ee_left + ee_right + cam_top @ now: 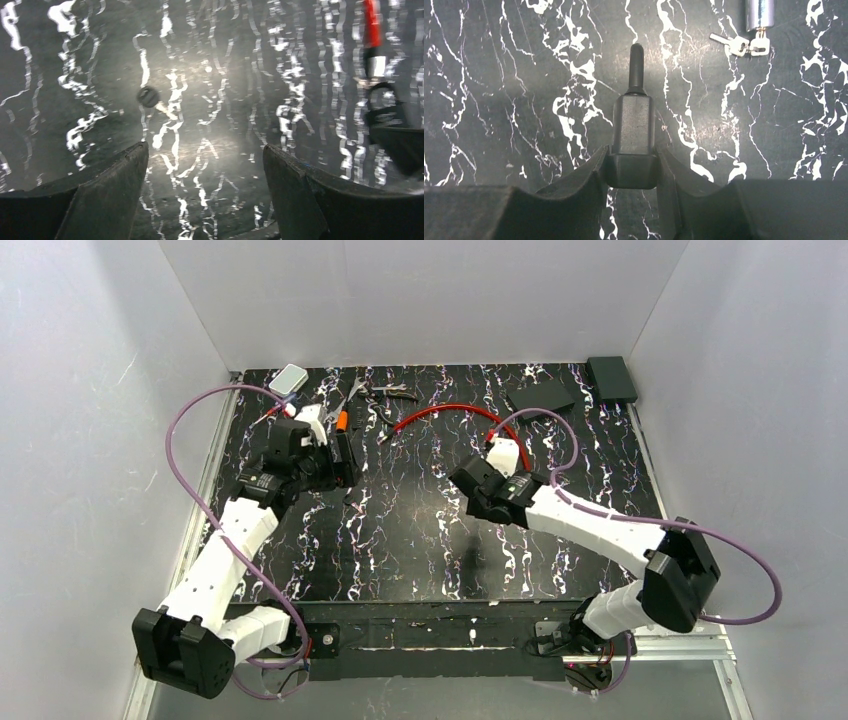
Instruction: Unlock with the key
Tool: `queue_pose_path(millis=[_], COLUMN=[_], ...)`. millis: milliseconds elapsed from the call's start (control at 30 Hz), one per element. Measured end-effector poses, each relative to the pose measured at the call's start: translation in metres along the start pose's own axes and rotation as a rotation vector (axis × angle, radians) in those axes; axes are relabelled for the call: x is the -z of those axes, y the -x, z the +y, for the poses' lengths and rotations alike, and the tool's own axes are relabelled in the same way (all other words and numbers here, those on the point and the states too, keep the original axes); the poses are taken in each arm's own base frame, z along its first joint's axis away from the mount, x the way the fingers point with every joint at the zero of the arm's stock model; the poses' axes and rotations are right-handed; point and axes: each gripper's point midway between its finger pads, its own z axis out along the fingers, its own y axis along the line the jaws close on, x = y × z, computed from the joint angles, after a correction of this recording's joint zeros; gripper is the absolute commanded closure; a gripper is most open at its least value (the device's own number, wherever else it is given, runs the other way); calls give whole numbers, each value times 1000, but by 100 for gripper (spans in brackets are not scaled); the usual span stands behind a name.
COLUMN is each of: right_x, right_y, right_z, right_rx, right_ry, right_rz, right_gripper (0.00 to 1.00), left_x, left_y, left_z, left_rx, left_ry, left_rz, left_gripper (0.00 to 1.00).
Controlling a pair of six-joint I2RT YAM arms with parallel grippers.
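Nearest the arm bases, the right gripper (632, 155) sits right of centre over the black marbled table (420, 560). It's clamped tight on a black block (633, 125) with a round-tipped pin sticking out the front, and I honestly can't tell what that part is. Just past it in the right wrist view, up and to the right, a small bunch of keys (744, 45) lies flat on the table, touching the end of a silver lock barrel (760, 14), so no gripper has the keys. Over on the left and a bit farther back, the left gripper (205, 150) hangs just above the table with its fingers spread wide and nothing between them. A small dark round bit (148, 96) lies on the table ahead of it, too blurry to identify. Farther still, the red cable (450, 410) arcs across the middle. At the far edge there's a white gadget (290, 378) on the left and a black box (611, 378) in the right corner.
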Motion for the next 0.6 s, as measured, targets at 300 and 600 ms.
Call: queue_pose_path(millis=[300, 600], right_x=[-36, -83], right_y=[4, -3], right_z=[11, 28], right_rx=[2, -36], right_ry=[-58, -38], right_rz=[-67, -90], right_gripper=[99, 99], left_x=[1, 6], left_y=[-4, 0], left_z=[32, 36], left_rx=[-58, -78], left_ry=[149, 169], left_rz=[-30, -53], left_gripper=[20, 21])
